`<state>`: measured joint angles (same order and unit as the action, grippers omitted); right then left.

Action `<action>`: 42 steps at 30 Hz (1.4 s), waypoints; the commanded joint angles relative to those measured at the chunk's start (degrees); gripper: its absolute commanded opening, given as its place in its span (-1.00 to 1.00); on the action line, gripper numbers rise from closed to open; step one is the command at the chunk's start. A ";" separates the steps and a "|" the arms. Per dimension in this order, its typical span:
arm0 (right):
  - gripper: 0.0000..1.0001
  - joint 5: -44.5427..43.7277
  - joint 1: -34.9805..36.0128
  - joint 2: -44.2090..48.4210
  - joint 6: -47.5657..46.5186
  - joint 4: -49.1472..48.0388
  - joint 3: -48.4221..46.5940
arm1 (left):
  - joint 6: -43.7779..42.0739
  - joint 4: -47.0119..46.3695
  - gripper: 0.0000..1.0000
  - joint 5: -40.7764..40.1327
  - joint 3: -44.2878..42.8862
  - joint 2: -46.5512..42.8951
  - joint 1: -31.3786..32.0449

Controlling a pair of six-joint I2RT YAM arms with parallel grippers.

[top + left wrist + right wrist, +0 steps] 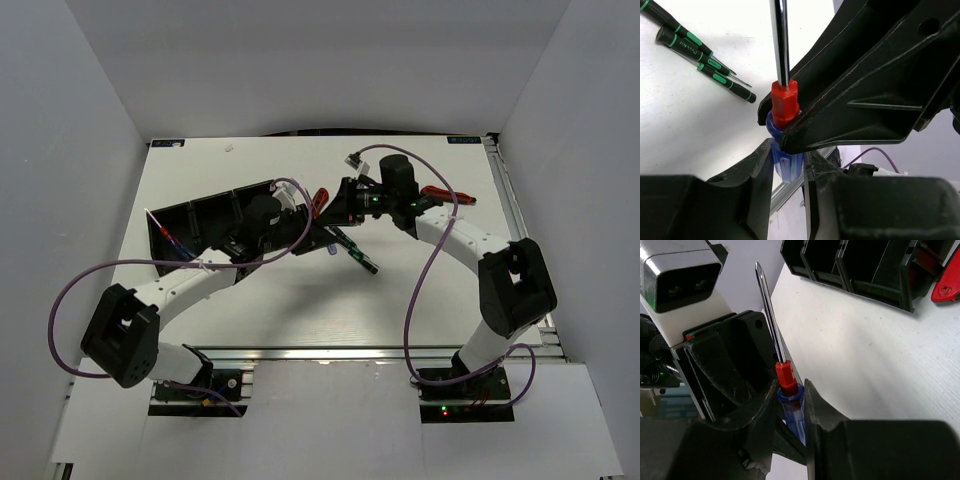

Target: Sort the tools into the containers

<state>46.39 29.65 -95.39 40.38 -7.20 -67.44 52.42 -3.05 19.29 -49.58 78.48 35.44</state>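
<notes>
The white counter (300,300) carried the black three-compartment tray (200,205) on your left half, lying at a slant. Your left arm (175,288) and right arm (470,245) were nose to nose over the middle, just beside the tray's right end. One red-and-black folding cutter (440,194) lay behind the right arm. A second red cutter (318,201) lay near the tray's end. Several black-and-green screwdrivers (705,56) lay loose on the counter near the jaws.

The tool in hand was a blue-handled screwdriver (787,162) with a red collar (785,102). The left jaws were clamped on its blue handle. The right jaws appeared to be pinching the same handle from the other side, one right finger (855,100) lying against the collar.

Its long axis lay crosswise between the fingers of both jaws, with the steel shaft (767,310) sticking out past the collar. I judged this a handover. The tray lay on the left arm's side and nearer to it, so the right jaws would need to release first. You would also want to watch the long shaft against the compartment walls.
</notes>
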 commanded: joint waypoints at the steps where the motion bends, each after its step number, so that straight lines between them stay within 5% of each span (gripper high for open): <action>1: -1.00 1.42 0.59 3.02 1.28 -4.48 0.73 | -0.13 -1.00 -0.93 0.31 -1.39 -0.34 0.15; 2: -1.00 1.60 0.67 3.11 1.02 -5.18 0.82 | -0.13 -0.56 -1.00 0.22 -1.39 -0.43 0.07; 6: 0.09 2.30 0.59 2.85 -3.44 -5.11 0.21 | -1.18 2.25 -1.00 -1.96 -1.13 -2.36 0.07; 9: 0.40 2.56 0.50 3.11 -10.81 -2.82 -0.50 | -2.41 8.12 -1.00 -3.82 -0.43 -5.52 -1.07; 14: 0.55 7.03 -1.69 3.81 -25.76 2.62 -1.38 | -5.92 18.85 -1.00 -6.01 2.03 -13.78 -7.65; 18: 0.70 15.74 -4.85 4.78 -37.63 10.07 -1.56 | -15.12 35.19 -1.00 -10.92 1.42 -18.88 -21.18; 26: 0.75 18.03 -7.85 7.15 -49.85 16.07 1.00 | -29.13 42.17 -1.00 -18.13 -4.46 -11.08 -48.42; 39: 0.75 15.84 -11.01 7.59 -60.93 26.88 -0.50 | -32.56 33.72 -1.00 -18.50 -14.66 7.65 -52.76; 42: 0.75 13.38 -11.10 6.98 -62.79 29.08 -1.29 | -33.18 33.63 -0.85 -18.41 -15.63 10.20 -52.75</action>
<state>61.21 18.74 -89.71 -18.26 18.50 -66.63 21.12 31.79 1.23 -62.76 88.36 -17.12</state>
